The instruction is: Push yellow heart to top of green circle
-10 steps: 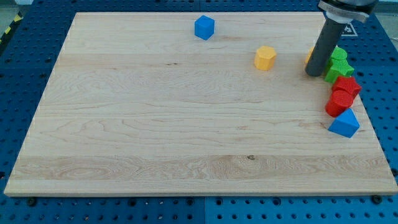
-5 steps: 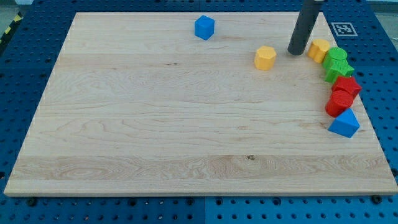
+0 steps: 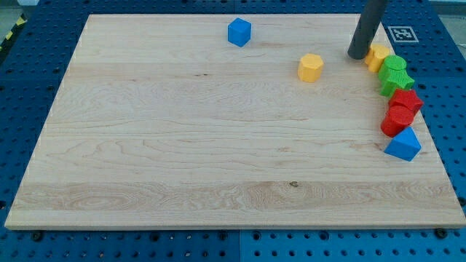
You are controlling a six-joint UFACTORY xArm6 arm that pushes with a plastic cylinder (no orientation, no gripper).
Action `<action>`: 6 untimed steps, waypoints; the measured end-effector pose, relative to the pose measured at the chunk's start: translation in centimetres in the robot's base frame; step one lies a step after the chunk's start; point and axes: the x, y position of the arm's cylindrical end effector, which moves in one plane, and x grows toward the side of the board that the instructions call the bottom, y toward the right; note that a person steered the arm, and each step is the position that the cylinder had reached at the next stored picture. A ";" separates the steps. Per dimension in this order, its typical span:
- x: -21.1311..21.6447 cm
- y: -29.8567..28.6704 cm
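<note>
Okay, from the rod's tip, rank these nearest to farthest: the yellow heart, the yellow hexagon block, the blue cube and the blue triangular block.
Measured from my tip:
1. Yellow heart, right beside the tip on the view's right.
2. Yellow hexagon block, to the view's left, slightly lower.
3. Blue triangular block, at the view's lower right, ending the curved row of blocks.
4. Blue cube, far to the view's left, near the top edge.

The yellow heart (image 3: 378,56) lies flat on the table near the view's top right, its left side partly hidden behind the dark rod. Touching it on the view's lower right is the green circle (image 3: 394,65), a bright green block, also lying flat, at the top of a curved row of blocks along the table's right edge.
</note>
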 end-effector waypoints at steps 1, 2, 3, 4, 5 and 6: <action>0.1 -0.1; 0.1 0.9; 0.1 1.7; 0.1 1.7; 0.5 0.5; 0.8 -0.9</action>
